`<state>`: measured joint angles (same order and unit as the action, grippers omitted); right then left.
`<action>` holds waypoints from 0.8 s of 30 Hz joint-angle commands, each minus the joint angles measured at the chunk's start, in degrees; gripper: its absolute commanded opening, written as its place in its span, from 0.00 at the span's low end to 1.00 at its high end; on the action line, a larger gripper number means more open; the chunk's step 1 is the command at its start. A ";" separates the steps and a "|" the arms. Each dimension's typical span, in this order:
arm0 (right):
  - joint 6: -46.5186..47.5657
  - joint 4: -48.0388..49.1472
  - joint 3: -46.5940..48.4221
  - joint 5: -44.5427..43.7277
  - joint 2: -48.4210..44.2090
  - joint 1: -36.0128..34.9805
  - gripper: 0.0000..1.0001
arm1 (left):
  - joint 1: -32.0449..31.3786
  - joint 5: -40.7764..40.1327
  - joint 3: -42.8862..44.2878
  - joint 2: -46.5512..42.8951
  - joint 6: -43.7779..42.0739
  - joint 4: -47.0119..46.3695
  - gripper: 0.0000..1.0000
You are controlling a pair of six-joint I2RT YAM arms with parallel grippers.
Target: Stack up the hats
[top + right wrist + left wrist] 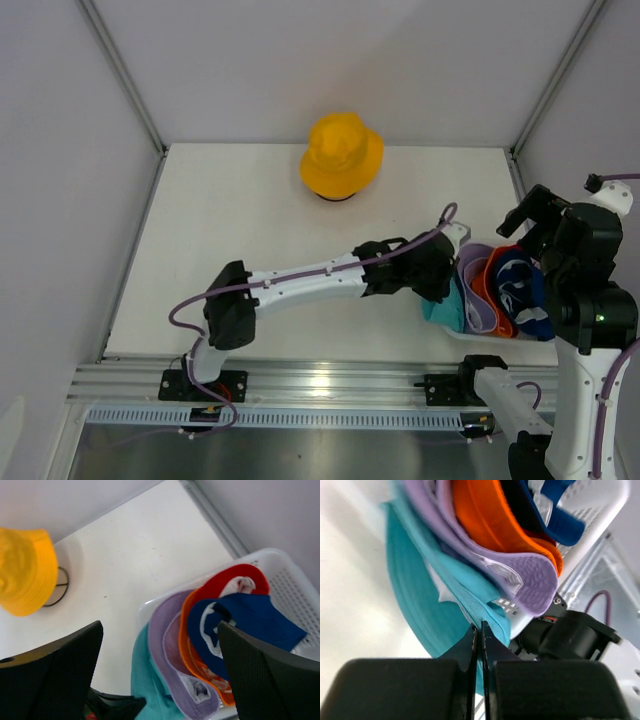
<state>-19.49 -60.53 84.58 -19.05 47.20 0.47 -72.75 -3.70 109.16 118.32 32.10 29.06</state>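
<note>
A yellow hat (342, 153) sits on a stand at the back of the table. Teal (441, 311), lavender (478, 290), orange (497, 300) and navy (522, 285) hats stand nested on edge in a white mesh basket (482, 336) at the right. My left gripper (480, 629) is shut on the brim of the teal hat (420, 595), which hangs over the basket's left rim. The right gripper (159, 630) hovers above the basket, open, with nothing between its fingers.
A thin black wire stand (57, 587) shows under the yellow hat (22, 572). White booth walls and metal posts enclose the table on three sides. The left arm stretches across the table's front towards the basket (295, 580).
</note>
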 commanded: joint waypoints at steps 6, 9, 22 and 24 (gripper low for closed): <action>5.68 17.87 -2.39 23.38 0.61 -0.29 1.00 | 11.83 15.73 -5.63 -22.07 -1.85 -9.63 0.01; 7.71 24.74 -4.33 32.63 0.79 -0.29 0.99 | 15.70 21.95 -5.28 -24.62 -4.67 -8.58 0.01; 1.84 44.80 -15.49 53.41 5.88 -0.29 1.00 | 36.09 31.53 -8.71 -36.93 -14.75 5.13 0.01; -0.63 44.89 -15.84 52.36 7.46 -1.96 1.00 | 39.25 30.34 -9.49 -37.02 -7.52 5.05 0.01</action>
<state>-15.55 -20.45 69.19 30.46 53.25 -0.03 -36.71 28.67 100.42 83.31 17.69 32.45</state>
